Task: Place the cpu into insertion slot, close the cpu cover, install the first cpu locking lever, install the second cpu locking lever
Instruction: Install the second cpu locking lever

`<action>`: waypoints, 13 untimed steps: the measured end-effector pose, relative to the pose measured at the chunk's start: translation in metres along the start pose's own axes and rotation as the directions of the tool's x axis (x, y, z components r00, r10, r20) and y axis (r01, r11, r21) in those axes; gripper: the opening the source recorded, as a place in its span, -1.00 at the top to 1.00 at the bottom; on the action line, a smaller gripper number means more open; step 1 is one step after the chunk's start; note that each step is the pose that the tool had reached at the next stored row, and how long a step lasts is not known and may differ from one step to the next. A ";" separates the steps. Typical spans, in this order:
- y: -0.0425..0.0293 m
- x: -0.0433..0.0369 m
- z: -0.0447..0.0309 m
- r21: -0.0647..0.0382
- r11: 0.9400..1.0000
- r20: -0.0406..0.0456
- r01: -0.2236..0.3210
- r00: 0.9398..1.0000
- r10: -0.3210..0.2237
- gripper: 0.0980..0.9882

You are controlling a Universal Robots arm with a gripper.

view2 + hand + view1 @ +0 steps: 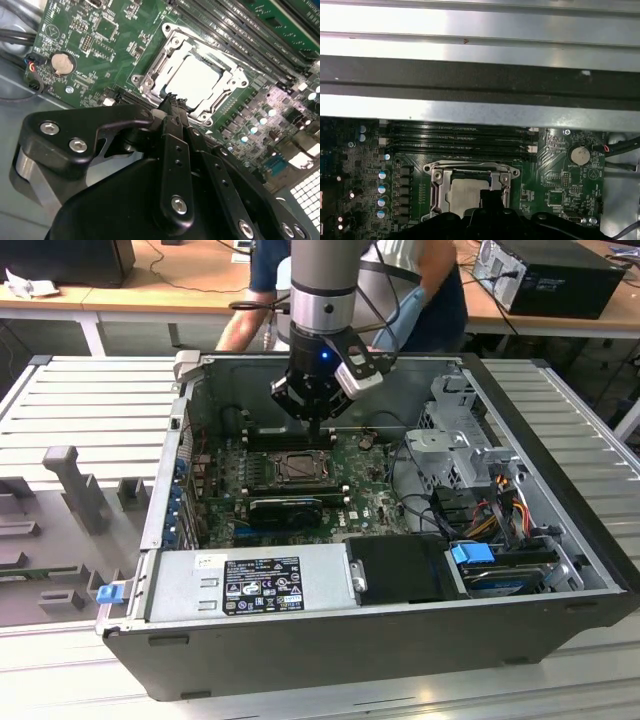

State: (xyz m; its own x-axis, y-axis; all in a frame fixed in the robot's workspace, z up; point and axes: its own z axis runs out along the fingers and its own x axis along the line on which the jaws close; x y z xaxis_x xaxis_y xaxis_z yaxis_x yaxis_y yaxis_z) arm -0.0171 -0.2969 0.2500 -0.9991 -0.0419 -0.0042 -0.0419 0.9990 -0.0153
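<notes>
Black claw [172, 100] fills the second wrist view's foreground, fingers pressed together, empty, tip just above the cpu cover [220, 67]. It lies shut over the cpu [192, 80] in the insertion slot [470, 192]. Thin, stiff plate; press its frame, not the fragile chip

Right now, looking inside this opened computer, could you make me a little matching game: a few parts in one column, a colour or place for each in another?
Things:
1. pale square cpu
2. silvery metal cpu cover
3. round silver coin battery
4. black gripper

Descriptions:
A. lies flat around the chip as a frame
B. poised at the socket's edge
C. sits on the green circuit board, apart from the socket
D. shows through the frame's central window

Pairs: 1-D, 2-A, 3-C, 4-B
</notes>
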 end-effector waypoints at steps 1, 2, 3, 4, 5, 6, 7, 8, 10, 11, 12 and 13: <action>-0.0011 0.0000 0.0000 0.000 1.000 0.000 0.000 1.000 0.000 0.98; -0.0021 0.0001 0.0000 0.000 1.000 0.000 0.000 1.000 0.000 0.98; -0.0032 0.0001 0.0001 0.000 1.000 0.000 0.000 1.000 0.000 0.98; -0.0044 0.0002 0.0001 0.000 1.000 0.000 0.000 1.000 0.000 0.98; -0.0058 0.0002 0.0001 0.001 1.000 0.000 0.000 1.000 0.000 0.98; -0.0067 0.0003 0.0001 0.001 1.000 0.000 0.000 1.000 0.000 0.98; -0.0072 0.0003 0.0001 0.002 1.000 0.000 0.000 1.000 0.000 0.98; -0.0076 0.0003 0.0002 0.003 1.000 0.000 0.000 1.000 0.000 0.98; -0.0084 0.0004 -0.0003 0.005 1.000 0.000 0.000 1.000 0.000 0.98; -0.0087 0.0004 -0.0010 0.005 1.000 0.000 0.000 1.000 0.000 0.98; -0.0091 0.0004 -0.0019 0.005 1.000 0.000 0.000 1.000 0.000 0.98; -0.0099 0.0004 -0.0020 0.005 1.000 0.000 0.000 1.000 0.000 0.98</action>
State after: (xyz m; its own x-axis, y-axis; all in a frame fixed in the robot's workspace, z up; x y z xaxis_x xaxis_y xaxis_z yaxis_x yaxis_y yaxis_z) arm -0.0171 -0.3068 0.2521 -0.9991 -0.0420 -0.0040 -0.0419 0.9989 -0.0206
